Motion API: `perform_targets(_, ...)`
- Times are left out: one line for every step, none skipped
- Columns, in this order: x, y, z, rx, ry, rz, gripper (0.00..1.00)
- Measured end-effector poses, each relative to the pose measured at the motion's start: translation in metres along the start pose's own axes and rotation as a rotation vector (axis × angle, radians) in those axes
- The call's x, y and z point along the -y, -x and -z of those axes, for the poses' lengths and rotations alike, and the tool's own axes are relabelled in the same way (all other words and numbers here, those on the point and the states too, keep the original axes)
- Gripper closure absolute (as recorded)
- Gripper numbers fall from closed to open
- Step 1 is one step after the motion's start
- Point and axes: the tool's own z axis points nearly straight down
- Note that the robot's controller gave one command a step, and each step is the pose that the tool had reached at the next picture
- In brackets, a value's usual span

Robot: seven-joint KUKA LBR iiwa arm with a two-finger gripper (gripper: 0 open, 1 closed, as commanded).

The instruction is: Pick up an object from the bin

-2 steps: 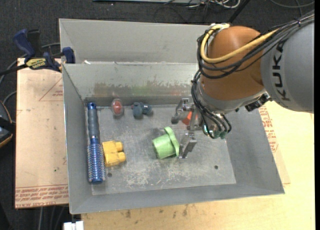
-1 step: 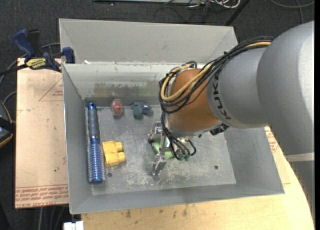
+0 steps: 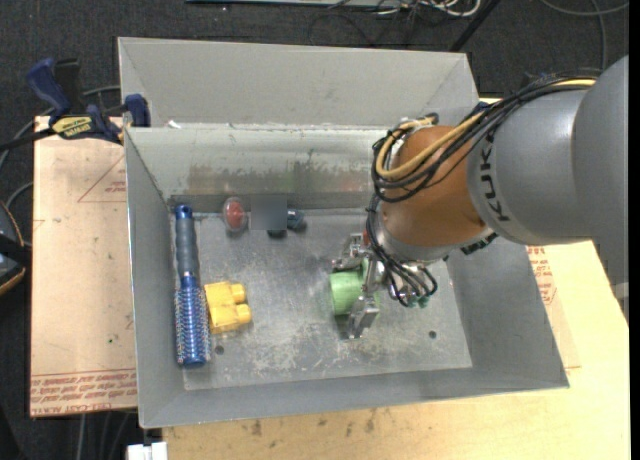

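Green block (image 3: pixel 345 290), small and chunky, down on the floor of the bin (image 3: pixel 300 358), right of centre, tucked under the orange wrist cover (image 3: pixel 430 193). Caught in the gripper (image 3: pixel 355 284) right now: jaws pressed on it, one above and one below in the view, pinching across its middle. Resting on the floor or barely off it, hard to say which. Looks like hard plastic, possibly foam; light by any guess, stiff enough to take a squeeze, nothing fragile about it, maybe a touch slick on the smooth faces. Best taken across two flat opposing sides, near the centre, to avoid any pivoting on the way up, and firmly rather than gently. No label, no print to be made out on the block itself. Moving outward: yellow studded brick (image 3: pixel 226 306) well off to the left, blue hairbrush (image 3: pixel 189 298) just beside that, stretched along the left wall; small red round piece (image 3: pixel 234 213) and dark grey lump (image 3: pixel 277 218) up against the back wall, well clear of the action. Only readable writing anywhere: KUKA lettering (image 3: pixel 489 163) running up the grey arm (image 3: pixel 560 168).
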Motion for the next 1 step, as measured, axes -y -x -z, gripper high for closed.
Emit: perform_targets(-0.0029, 0.0008, 0.001, 0.003, 0.002, 0.002, 1.0)
